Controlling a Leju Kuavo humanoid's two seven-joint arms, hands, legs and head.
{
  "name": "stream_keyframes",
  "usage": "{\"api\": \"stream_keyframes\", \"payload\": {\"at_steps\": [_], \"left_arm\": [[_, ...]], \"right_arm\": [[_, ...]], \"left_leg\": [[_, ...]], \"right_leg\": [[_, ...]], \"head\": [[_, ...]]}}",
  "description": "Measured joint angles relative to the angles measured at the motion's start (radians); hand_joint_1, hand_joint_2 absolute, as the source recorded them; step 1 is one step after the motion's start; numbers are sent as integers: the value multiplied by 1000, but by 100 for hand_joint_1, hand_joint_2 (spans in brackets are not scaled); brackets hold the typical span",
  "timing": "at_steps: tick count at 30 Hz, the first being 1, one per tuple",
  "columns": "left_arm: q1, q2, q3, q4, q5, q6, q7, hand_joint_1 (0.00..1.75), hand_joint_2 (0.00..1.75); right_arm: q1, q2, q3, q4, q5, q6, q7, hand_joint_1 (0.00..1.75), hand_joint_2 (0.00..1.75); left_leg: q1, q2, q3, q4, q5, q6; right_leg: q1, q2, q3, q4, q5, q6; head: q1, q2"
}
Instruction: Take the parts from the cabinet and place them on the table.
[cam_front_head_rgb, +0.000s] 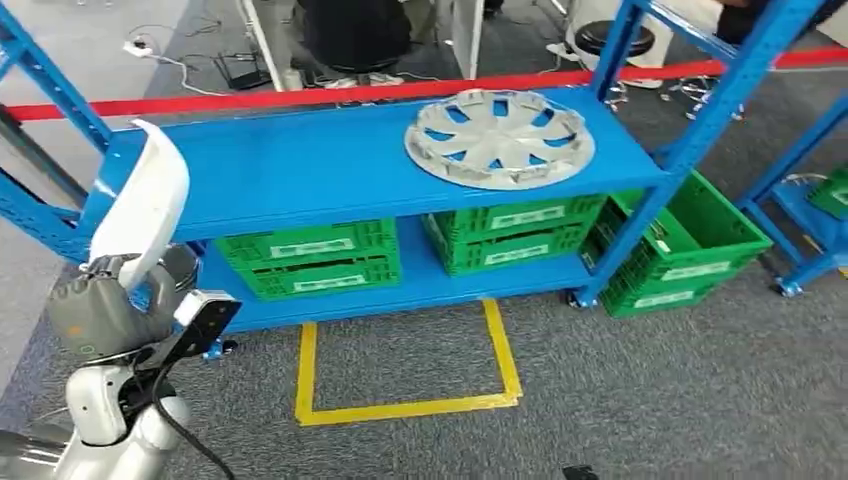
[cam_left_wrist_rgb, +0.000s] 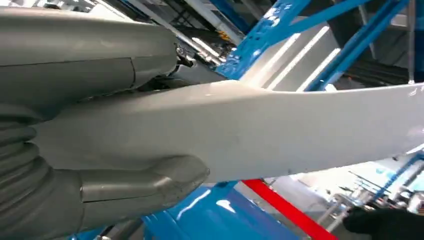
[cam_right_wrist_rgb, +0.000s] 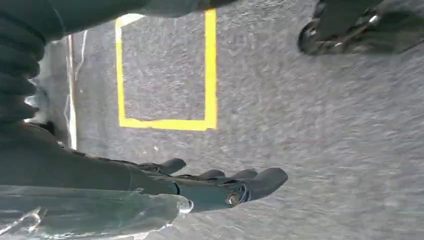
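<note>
My left hand (cam_front_head_rgb: 105, 305) grips a long white curved panel part (cam_front_head_rgb: 145, 200), held upright in front of the blue shelf's left end. In the left wrist view the white part (cam_left_wrist_rgb: 280, 130) lies across the grey thumb and fingers (cam_left_wrist_rgb: 135, 182) of that hand. A silver wheel cover (cam_front_head_rgb: 498, 136) lies flat on the blue shelf top (cam_front_head_rgb: 300, 165), to the right of middle. My right hand (cam_right_wrist_rgb: 220, 182) hangs over the grey carpet with its dark fingers stretched out and nothing in it.
Green crates (cam_front_head_rgb: 310, 257) stand on the lower shelf, and another green crate (cam_front_head_rgb: 690, 245) sits on the floor at the rack's right. A yellow taped square (cam_front_head_rgb: 405, 365) marks the carpet before the rack. Red tape (cam_front_head_rgb: 300, 97) runs behind it.
</note>
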Motion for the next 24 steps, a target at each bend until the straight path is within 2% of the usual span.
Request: {"api": "stream_keyframes", "payload": {"at_steps": [1,2,3,4,5,6,7,8,9,11,12,13,14,15,16,17,18,19,20,21,22,23,24], "left_arm": [[1,0,0,0,0,0,0,175,175],[1,0,0,0,0,0,0,175,175],[2,0,0,0,0,0,0,175,175],[2,0,0,0,0,0,0,175,175],[2,0,0,0,0,0,0,175,175],[2,0,0,0,0,0,0,175,175],[2,0,0,0,0,0,0,175,175],[2,-1,0,-3,0,0,0,175,175],[2,-1,0,-5,0,1,0,175,175],[3,-1,0,-5,0,1,0,175,175],[3,-3,0,-5,0,1,0,175,175],[0,-1,1,-5,0,1,0,175,175],[2,-3,2,-6,0,2,0,175,175],[2,-3,2,-6,0,2,0,175,175],[3,-3,2,-6,0,2,0,175,175],[4,-3,2,-6,0,2,0,175,175],[4,-3,2,-6,0,2,0,175,175],[5,-3,2,-6,0,2,0,175,175],[5,-3,2,-6,0,2,0,175,175],[5,-3,2,-6,0,2,0,175,175],[5,-3,2,-6,0,2,0,175,175],[6,-4,2,-8,0,2,0,175,175],[5,-3,3,-11,0,3,0,175,175]], "right_arm": [[1,0,0,0,0,1,0,0,175],[3,0,0,0,0,1,0,0,175],[6,0,0,0,0,1,0,0,175],[8,0,0,0,0,1,0,0,175],[9,0,0,1,0,1,0,0,175],[9,0,-1,1,0,1,0,0,175],[7,0,-1,1,0,1,0,0,175],[5,0,-2,1,0,1,-1,0,175],[5,0,-3,1,0,1,-2,0,175],[10,-1,-3,2,0,1,-2,0,175],[16,-3,-4,5,0,1,-2,0,175],[19,-5,-4,6,0,0,-2,0,175],[20,-5,-4,6,0,1,0,0,175],[19,-5,-4,6,0,1,0,0,175],[16,-5,-4,6,0,1,-1,0,175],[14,-5,-4,6,0,1,-1,0,175],[14,-5,-4,6,0,1,-1,0,175],[14,-5,-5,6,0,1,-1,0,175],[15,-5,-4,6,0,1,-1,0,175],[15,-5,-5,6,0,1,-1,0,175],[13,-5,-5,6,0,1,-1,0,175],[8,-3,-5,5,0,1,-1,0,175],[3,-3,-5,6,1,1,-3,0,175]], "left_leg": [[0,-3,-20,82,-47,-2],[0,-5,-33,149,-65,-3],[0,-7,-27,171,-51,-3],[0,-8,-1,154,-14,-1],[0,-11,38,107,23,1],[1,-20,92,33,50,3],[4,-52,156,-52,45,4],[6,-75,213,-142,14,12],[5,-70,214,-152,5,18],[-3,-56,201,-145,14,30],[4,-43,192,-147,26,39],[5,-31,185,-148,36,47],[4,-25,173,-148,47,54],[3,-16,158,-148,59,55],[2,-7,144,-147,71,55],[2,4,129,-147,81,54],[2,13,117,-146,91,52],[2,26,100,-146,103,49],[3,36,87,-145,114,46],[4,44,76,-145,122,41],[4,53,70,-144,131,36],[0,59,68,-142,137,28],[-1,70,67,-142,143,21]], "right_leg": [[0,8,-18,1,13,0],[0,16,-36,3,26,1],[0,22,-52,4,38,2],[0,31,-69,4,51,3],[0,38,-84,6,63,6],[-2,48,-98,7,74,10],[-2,56,-106,11,84,15],[5,66,-120,18,92,20],[5,73,-126,19,107,24],[-1,88,-133,10,129,37],[-1,98,-137,9,140,42],[-1,76,-148,22,109,46],[-1,45,-164,70,44,53],[-3,26,-186,149,-23,59],[-6,18,-206,233,-75,64],[-8,14,-219,306,-106,67],[-10,12,-219,346,-105,71],[-14,11,-197,353,-73,74],[-17,9,-156,317,-35,75],[-19,1,-98,249,-7,77],[-20,-23,-21,149,-2,79],[-18,-67,54,46,-48,85],[-7,-62,87,-17,-70,68]], "head": [[1,0],[0,0],[0,0],[0,0],[1,0],[0,0],[0,0],[0,0],[3,0],[2,0],[2,0],[3,0],[12,0],[13,0],[13,0],[12,0],[15,0],[15,0],[15,0],[14,0],[15,0],[18,0],[16,0]]}}
